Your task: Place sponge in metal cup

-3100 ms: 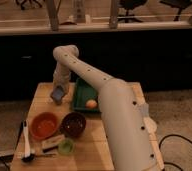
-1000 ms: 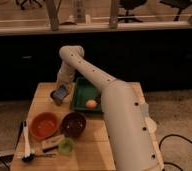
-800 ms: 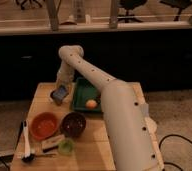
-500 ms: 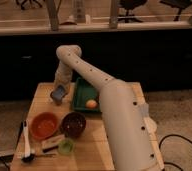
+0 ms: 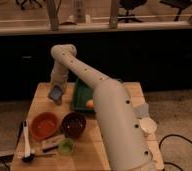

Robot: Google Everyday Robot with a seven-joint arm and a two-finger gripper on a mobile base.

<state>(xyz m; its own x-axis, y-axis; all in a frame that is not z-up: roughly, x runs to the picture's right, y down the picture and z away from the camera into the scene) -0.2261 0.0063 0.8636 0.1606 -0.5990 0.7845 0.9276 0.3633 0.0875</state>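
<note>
Two bowls sit at the front left of the wooden surface (image 5: 39,102): an orange bowl (image 5: 44,125), then a dark bowl (image 5: 74,124). Behind them the claw (image 5: 55,98) hangs low, closed on the blue-grey sponge (image 5: 54,92) (whether it touches the boards, I cannot tell). Just right lies a green tray (image 5: 80,95).

White arm (image 5: 96,95) outstretched, wrist bent downward, jaws low at the far left, clamped on the sponge (image 5: 55,92)
</note>
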